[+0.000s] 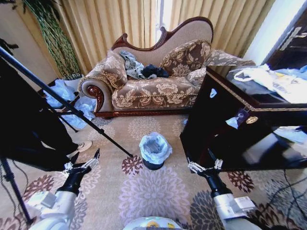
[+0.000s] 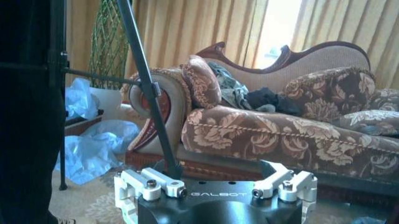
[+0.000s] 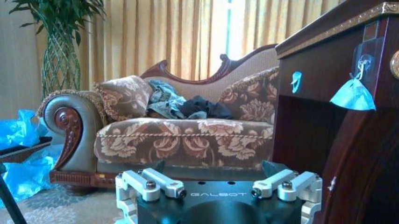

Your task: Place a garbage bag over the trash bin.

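Note:
The trash bin (image 1: 152, 165) stands on the carpet in front of the sofa, small, black and round. The pale blue garbage bag (image 1: 155, 145) is draped over its rim and lines its mouth, so just the black base shows. My left gripper (image 1: 86, 162) hangs open low at the left, well apart from the bin. In the left wrist view the left gripper (image 2: 218, 170) holds nothing. My right gripper (image 1: 205, 166) is open too, low at the right beside the cabinet. The right wrist view shows the right gripper (image 3: 215, 170) holding nothing.
A patterned sofa (image 1: 153, 91) with cushions and clothes fills the back. A glossy black cabinet (image 1: 240, 129) stands close on the right. A tripod leg (image 1: 81, 115) slants across the left, with a heap of blue plastic (image 1: 79, 108) and a shoe (image 1: 84, 146) nearby.

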Available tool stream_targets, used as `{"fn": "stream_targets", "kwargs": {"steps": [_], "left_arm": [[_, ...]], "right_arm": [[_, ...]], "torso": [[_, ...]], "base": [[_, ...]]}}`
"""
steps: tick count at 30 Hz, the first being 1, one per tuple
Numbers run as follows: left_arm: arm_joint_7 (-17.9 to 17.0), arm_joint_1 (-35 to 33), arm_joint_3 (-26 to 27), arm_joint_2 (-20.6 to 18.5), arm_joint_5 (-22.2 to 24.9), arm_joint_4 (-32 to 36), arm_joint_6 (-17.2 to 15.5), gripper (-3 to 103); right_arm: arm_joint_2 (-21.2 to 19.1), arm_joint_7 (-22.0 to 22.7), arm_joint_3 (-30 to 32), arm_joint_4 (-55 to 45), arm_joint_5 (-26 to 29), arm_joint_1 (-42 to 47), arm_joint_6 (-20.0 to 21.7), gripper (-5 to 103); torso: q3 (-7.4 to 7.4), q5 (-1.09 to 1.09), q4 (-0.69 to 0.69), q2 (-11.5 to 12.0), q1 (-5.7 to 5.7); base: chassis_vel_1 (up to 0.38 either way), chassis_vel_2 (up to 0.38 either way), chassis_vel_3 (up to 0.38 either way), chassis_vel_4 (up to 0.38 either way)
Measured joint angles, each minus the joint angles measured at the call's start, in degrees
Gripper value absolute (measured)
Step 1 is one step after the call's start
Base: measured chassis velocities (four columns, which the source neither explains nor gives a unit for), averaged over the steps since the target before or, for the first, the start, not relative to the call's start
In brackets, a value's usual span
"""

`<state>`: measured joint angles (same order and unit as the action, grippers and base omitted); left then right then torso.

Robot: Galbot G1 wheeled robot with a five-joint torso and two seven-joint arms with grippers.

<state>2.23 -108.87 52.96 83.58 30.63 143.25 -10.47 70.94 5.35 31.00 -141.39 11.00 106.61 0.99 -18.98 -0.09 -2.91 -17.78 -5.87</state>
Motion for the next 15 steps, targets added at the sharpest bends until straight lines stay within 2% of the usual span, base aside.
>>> {"fn": "stream_targets", "kwargs": {"steps": [15], "left_arm": [[0.0, 0.0, 0.0, 0.0, 0.0, 0.0, 0.0, 100]], "right_arm": [[0.0, 0.0, 0.0, 0.0, 0.0, 0.0, 0.0, 100]], "torso": [[0.0, 0.0, 0.0, 0.0, 0.0]], "base": [[0.0, 0.0, 0.0, 0.0]]}}
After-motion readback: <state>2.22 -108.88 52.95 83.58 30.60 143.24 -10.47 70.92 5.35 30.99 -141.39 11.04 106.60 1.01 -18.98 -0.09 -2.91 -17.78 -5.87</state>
